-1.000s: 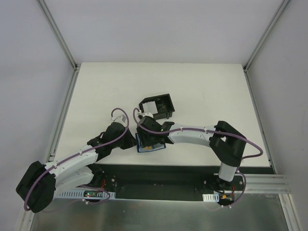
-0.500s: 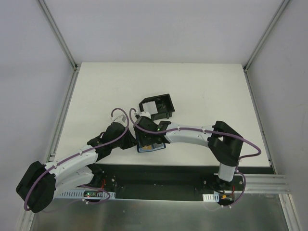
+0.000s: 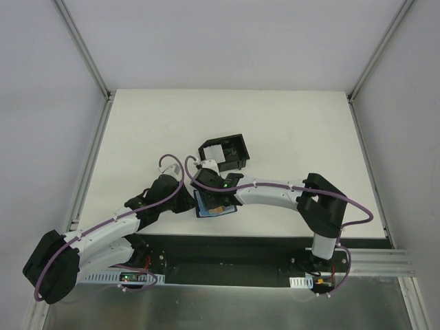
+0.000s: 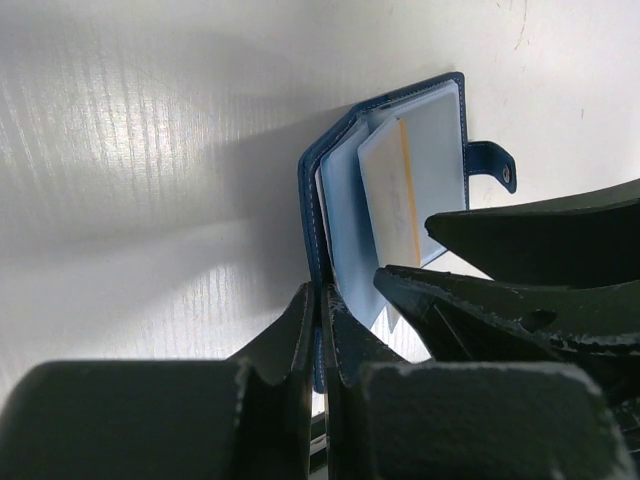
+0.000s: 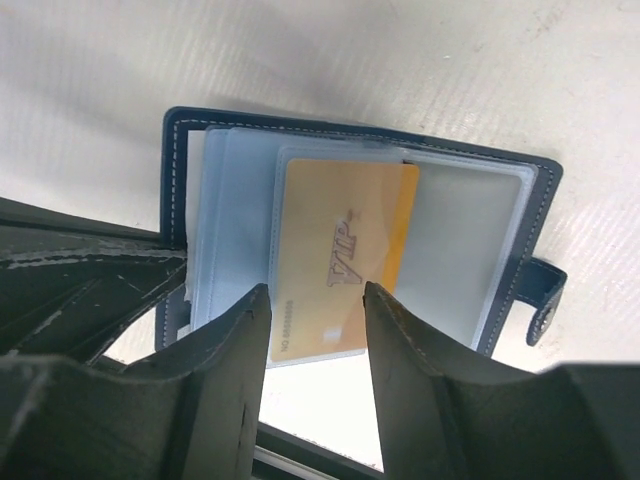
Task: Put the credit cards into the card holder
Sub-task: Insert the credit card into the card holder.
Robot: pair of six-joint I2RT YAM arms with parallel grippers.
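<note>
Wallet (image 5: pixel 360 134) lies open on the table (image 3: pixel 289 130) close to its near edge, between my two arms, with a black box (image 3: pixel 231 152) just beyond it. My left claw (image 4: pixel 320 296) is clamped tight on the wallet's outer edge. A gold card (image 5: pixel 340 240) sits partway in the front clear sleeve (image 5: pixel 470 240), its lower end sticking out. My right claw (image 5: pixel 315 300) stands apart, one finger over each side of that end. I cannot tell whether they touch it.
</note>
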